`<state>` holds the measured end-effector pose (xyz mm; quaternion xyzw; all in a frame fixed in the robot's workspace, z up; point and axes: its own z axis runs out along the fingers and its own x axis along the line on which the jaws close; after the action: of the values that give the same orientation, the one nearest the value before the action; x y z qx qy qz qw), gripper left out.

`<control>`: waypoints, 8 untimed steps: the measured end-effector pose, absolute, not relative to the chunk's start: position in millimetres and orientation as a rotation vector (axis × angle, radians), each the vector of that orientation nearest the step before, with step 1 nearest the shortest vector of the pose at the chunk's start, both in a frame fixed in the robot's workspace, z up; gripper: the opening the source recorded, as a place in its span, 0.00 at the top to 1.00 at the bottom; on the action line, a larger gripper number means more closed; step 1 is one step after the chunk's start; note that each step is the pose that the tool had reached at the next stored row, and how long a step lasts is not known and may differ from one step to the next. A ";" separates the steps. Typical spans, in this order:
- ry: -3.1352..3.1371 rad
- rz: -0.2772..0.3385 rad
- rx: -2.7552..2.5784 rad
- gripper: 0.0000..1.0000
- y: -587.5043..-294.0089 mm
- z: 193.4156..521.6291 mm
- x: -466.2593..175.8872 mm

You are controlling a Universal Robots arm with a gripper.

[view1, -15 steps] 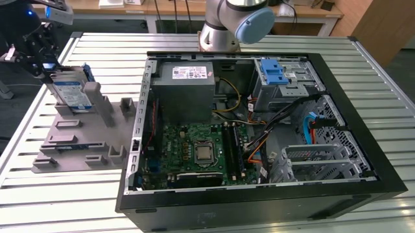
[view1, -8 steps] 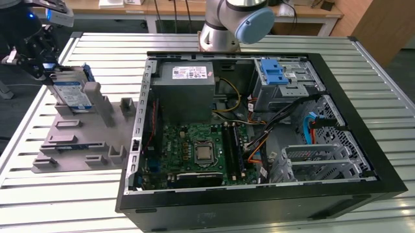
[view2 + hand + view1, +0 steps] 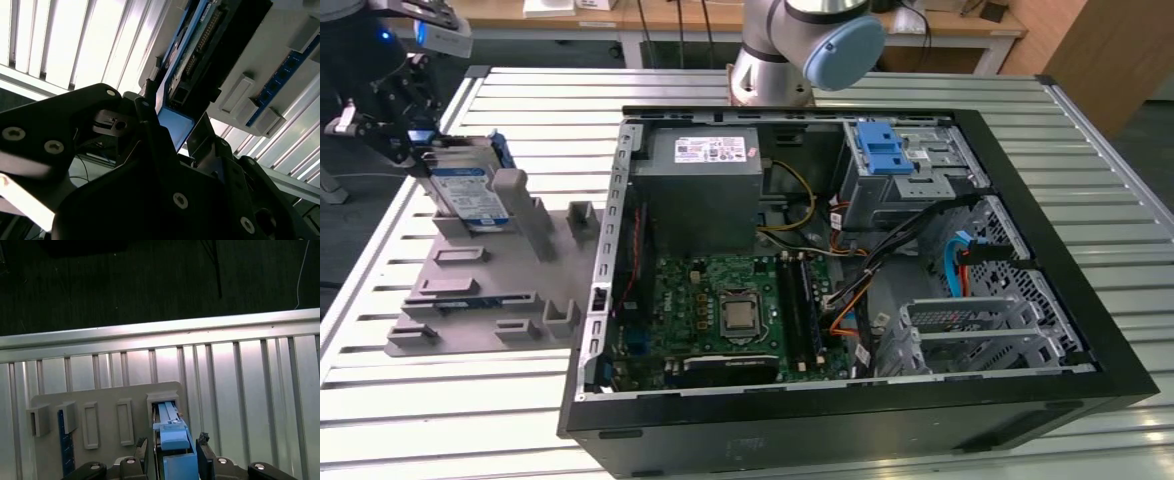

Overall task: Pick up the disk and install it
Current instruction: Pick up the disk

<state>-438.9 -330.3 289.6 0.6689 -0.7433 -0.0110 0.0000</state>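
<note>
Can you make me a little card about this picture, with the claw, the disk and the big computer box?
Disk: flat silver metal hard drive in a blue plastic frame, standing upright in the grey plastic holder
Claw: black claw at the top end of the disk
Computer: open black computer case on the slatted metal table, at the exterior view's right of the holder
Installed: not yet
</note>
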 end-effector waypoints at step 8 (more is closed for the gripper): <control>-2.335 -0.035 2.101 0.50 -330.3 288.9 -439.1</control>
<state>-439.1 -330.3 288.9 0.6689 -0.7433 -0.0110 0.0000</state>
